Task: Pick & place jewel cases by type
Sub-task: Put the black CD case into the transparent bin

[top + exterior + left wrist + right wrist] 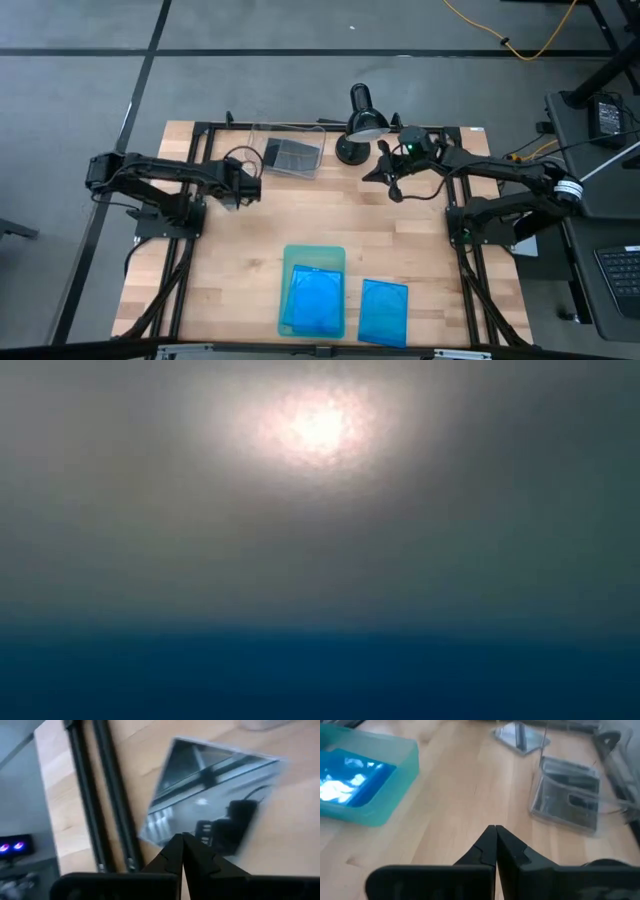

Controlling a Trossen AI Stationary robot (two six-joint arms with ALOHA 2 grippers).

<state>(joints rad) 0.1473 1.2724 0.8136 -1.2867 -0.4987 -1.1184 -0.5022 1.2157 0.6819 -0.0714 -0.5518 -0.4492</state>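
A grey jewel case (210, 795) lies flat on the wood by the black frame rails, also seen in the right wrist view (520, 737). My left gripper (182, 837) hangs shut above its edge, at the table's far left (250, 187), where it hides that case. Another dark jewel case (292, 153) lies in the clear bin (620, 775). A blue jewel case (312, 300) rests in the pale-green tray (290, 255), and another blue one (383, 310) lies flat on the table right of it. My right gripper (493, 827) hovers shut near the table's middle.
A black desk lamp (362, 120) stands at the far edge between the bin and my right arm. Bare wood lies between the bin and the tray. Black frame rails run along both table sides. The low view shows only a blur, bluish at the bottom.
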